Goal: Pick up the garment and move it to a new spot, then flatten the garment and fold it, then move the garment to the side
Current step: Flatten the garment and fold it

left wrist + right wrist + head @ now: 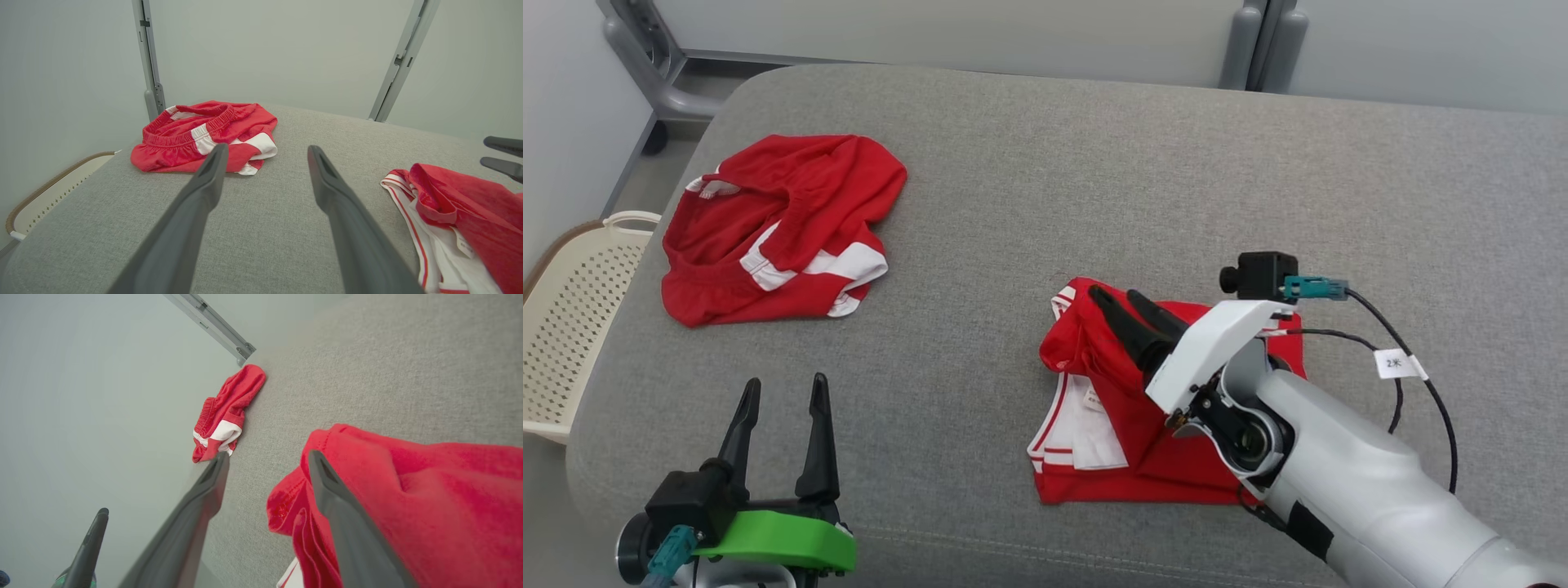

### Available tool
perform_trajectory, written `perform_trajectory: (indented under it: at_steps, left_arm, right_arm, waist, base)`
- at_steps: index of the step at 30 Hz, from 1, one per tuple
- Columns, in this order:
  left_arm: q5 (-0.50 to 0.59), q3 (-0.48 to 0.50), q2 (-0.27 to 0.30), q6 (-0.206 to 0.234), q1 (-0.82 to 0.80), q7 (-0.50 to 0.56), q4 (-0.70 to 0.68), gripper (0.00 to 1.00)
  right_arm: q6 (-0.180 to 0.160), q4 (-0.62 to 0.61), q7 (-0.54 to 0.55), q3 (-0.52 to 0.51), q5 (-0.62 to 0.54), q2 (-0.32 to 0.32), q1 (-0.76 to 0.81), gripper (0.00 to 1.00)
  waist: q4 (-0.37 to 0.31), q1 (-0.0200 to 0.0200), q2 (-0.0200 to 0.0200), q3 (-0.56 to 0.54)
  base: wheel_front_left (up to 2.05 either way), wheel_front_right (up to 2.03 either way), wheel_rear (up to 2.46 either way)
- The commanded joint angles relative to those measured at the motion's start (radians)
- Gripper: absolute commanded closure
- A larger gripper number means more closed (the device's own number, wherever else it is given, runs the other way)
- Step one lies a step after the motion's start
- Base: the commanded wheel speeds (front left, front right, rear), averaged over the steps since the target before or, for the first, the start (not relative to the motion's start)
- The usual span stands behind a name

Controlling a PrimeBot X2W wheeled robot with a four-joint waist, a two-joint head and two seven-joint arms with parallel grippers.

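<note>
Garment [1168, 474] sits front-right on the grey cushion [1094, 163]: red w/ white trim, layers stacked in a rough rectangle, far-left corner bunched up a bit. Right pincer [1115, 296] hangs over that bunched corner, arm reaching in from lower right, fingers pointing away from the robot. In the right wrist view its jaws are spread wide, one finger over red cloth, the other over bare grey. Nothing is pinched btwn them, so it has no hold on anything. My read: fold looks about done, cloth lying free, w/ only the move to the side left to do. Left pincer [786, 382] is low at front-left, also wide open & empty. It's well apart from both cloths, prob. out of the way so it doesn't drag the stack. Crumpled shorts [784, 229] lie far-left near the cushion edge, a separate loose heap w/ the waistband showing. Basket [572, 327] stands on the floor beside the cushion's left edge. Next grip prob. needs to catch all layers at one edge, else the top layer peels off & the fold opens.
</note>
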Motion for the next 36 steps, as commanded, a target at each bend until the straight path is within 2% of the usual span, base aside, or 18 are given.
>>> perform_trajectory:
  at_steps: [1,9,14,20,21,22,23,24,36]
  left_arm:
    - [0.006,0.003,0.000,-0.002,0.001,0.000,-0.003,0.00]
    - [0.011,0.009,0.000,-0.002,0.015,0.000,-0.015,0.00]
    - [0.013,0.014,0.000,-0.002,0.020,0.000,-0.020,0.00]
    - [0.013,0.015,0.000,-0.002,0.025,0.000,-0.024,0.00]
    - [0.013,0.015,0.000,-0.002,0.025,0.000,-0.024,0.00]
    - [0.013,0.015,0.000,-0.002,0.025,0.000,-0.025,0.00]
    - [0.013,0.014,0.000,-0.002,0.025,0.000,-0.025,0.00]
    - [0.013,0.014,0.000,-0.002,0.025,0.000,-0.025,0.00]
    - [0.007,0.010,0.000,-0.002,0.019,0.000,-0.024,0.00]
  right_arm:
    - [0.000,-0.026,-0.023,0.001,0.001,-0.028,0.013,0.00]
    - [0.000,-0.089,-0.166,0.028,-0.137,-0.177,0.028,0.00]
    - [0.000,-0.062,-0.190,-0.001,-0.253,-0.223,0.051,0.00]
    - [0.000,-0.018,-0.193,-0.063,-0.385,-0.210,0.103,0.00]
    - [0.000,-0.010,-0.193,-0.070,-0.404,-0.205,0.113,0.20]
    - [0.000,-0.007,-0.193,-0.079,-0.419,-0.196,0.121,0.59]
    - [0.000,-0.004,-0.193,-0.087,-0.435,-0.186,0.129,0.84]
    - [0.000,-0.002,-0.193,-0.094,-0.449,-0.179,0.136,1.00]
    - [0.000,-0.010,-0.194,-0.049,-0.568,-0.125,0.188,1.00]
  waist:
    - [-0.007,0.0000,0.0000,-0.004]
    - [-0.022,0.0000,0.0000,-0.012]
    - [-0.030,0.0000,0.0000,-0.016]
    - [-0.034,0.0000,0.0000,-0.021]
    - [-0.034,0.0000,0.0000,-0.022]
    - [-0.034,0.0000,0.0000,-0.022]
    - [-0.033,0.0000,0.0000,-0.022]
    - [-0.033,0.0000,0.0000,-0.022]
    - [-0.024,0.0000,0.0000,-0.013]
  base:
    - [0.00,0.00,0.00]
    - [0.00,0.00,0.00]
    - [0.00,0.00,0.00]
    - [0.00,0.00,0.00]
    - [0.00,0.00,0.00]
    - [0.00,0.00,0.00]
    - [0.00,0.00,0.00]
    - [0.00,0.00,0.00]
    - [0.00,0.00,0.00]
